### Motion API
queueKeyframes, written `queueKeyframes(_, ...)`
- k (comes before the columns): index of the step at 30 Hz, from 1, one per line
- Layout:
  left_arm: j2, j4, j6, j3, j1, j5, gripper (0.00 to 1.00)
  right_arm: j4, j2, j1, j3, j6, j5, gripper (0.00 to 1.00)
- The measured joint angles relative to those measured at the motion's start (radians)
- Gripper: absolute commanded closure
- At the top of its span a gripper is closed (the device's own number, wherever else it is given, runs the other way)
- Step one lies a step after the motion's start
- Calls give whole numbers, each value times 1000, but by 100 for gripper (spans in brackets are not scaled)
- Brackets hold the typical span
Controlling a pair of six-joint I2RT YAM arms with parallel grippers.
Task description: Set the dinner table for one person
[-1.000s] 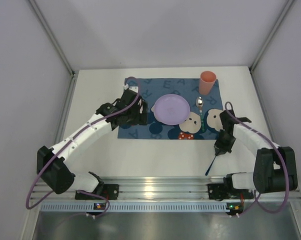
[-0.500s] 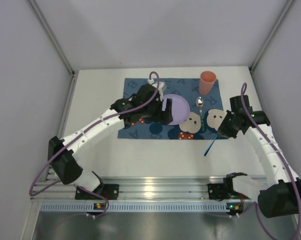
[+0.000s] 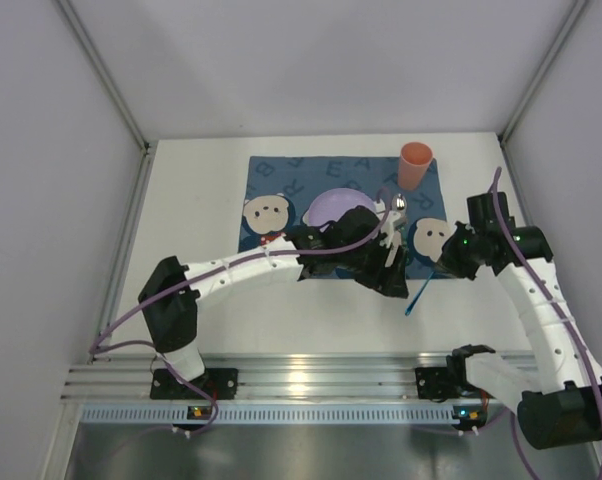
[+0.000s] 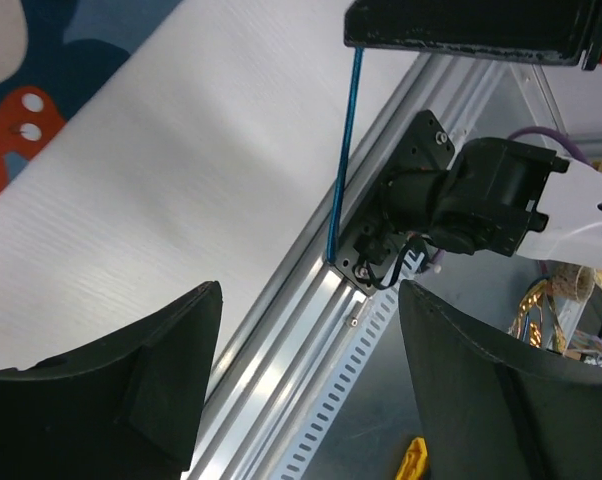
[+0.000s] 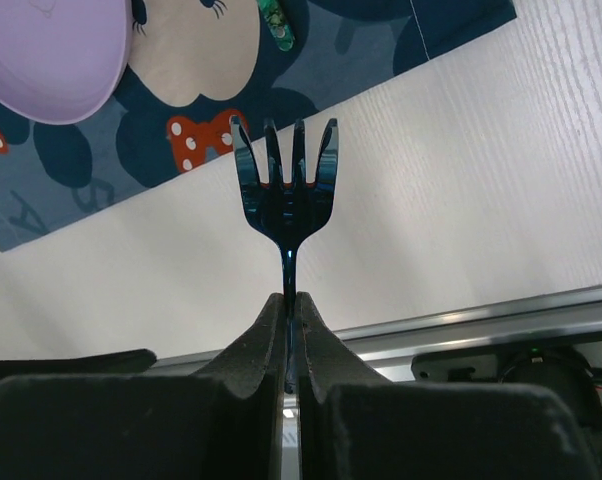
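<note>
The white dinner table (image 3: 196,185) carries a blue mouse-print placemat (image 3: 281,180). On the mat are a purple plate (image 3: 326,205), partly hidden by my left arm, an orange cup (image 3: 415,165) and a green-handled spoon (image 3: 400,204). My right gripper (image 3: 444,262) is shut on a blue fork (image 3: 418,293) and holds it above the table just off the mat's near right corner. In the right wrist view the fork's tines (image 5: 284,170) point out from the closed jaws (image 5: 291,300). My left gripper (image 3: 389,272) is open and empty, close to the left of the fork (image 4: 343,150).
The ribbed aluminium rail (image 3: 311,375) runs along the near edge, with both arm bases on it. White walls close in the left, right and back. The right arm's base (image 4: 461,210) shows in the left wrist view.
My left arm has swung right across the plate, from the mat's left side to beside the fork. My right gripper has lifted the fork off the table.
</note>
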Motion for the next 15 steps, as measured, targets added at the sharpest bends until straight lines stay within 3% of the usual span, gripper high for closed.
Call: queueKeyframes(15, 83, -8, -12, 66, -76, -45, 32, -20, -12, 0, 31, 0, -47, 100)
